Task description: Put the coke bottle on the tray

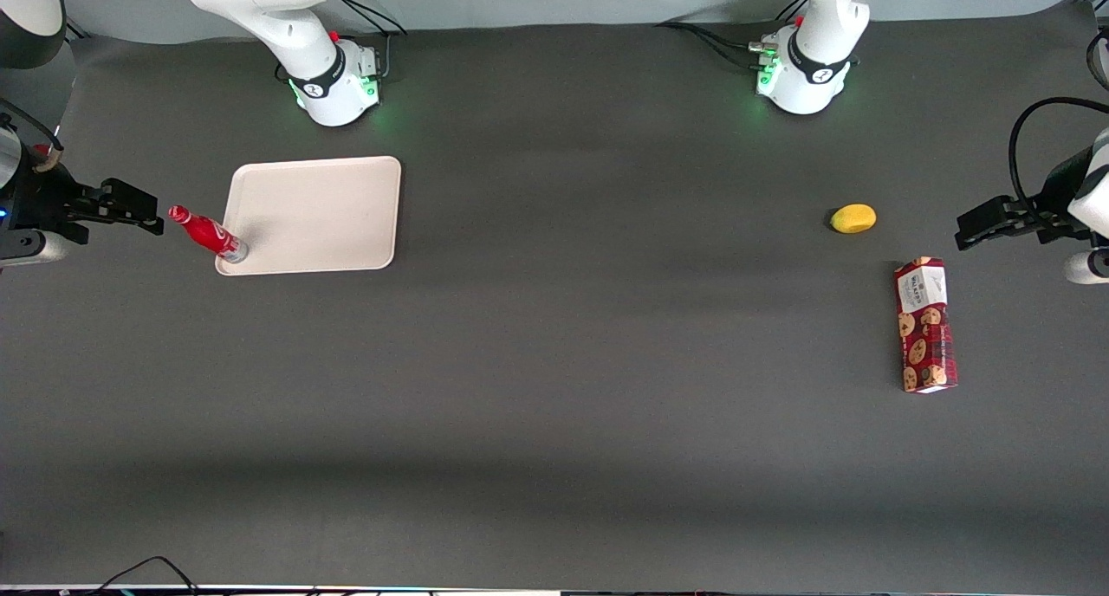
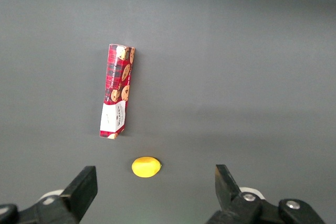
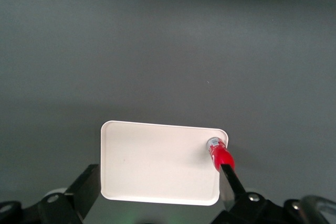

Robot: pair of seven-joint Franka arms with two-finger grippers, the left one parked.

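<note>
The cream-beige tray [image 1: 321, 206] lies on the dark table toward the working arm's end, and it also shows in the right wrist view [image 3: 152, 163]. The coke bottle [image 1: 206, 234] is slim and red. Its silvery base rests on the tray's corner nearest the front camera, and its red cap points toward my gripper. I cannot tell whether it is upright or tilted. In the right wrist view the bottle [image 3: 219, 153] is partly hidden by one finger [image 3: 231, 182]. My right gripper [image 1: 147, 215] is open and empty, above and beside the bottle, apart from it [image 3: 159, 174].
A yellow lemon-like object [image 1: 853, 218] and a red cookie box [image 1: 925, 325] lie toward the parked arm's end; both also show in the left wrist view, the yellow object [image 2: 146, 167] and the box [image 2: 117, 90]. The arm bases [image 1: 338, 80] stand along the table's back edge.
</note>
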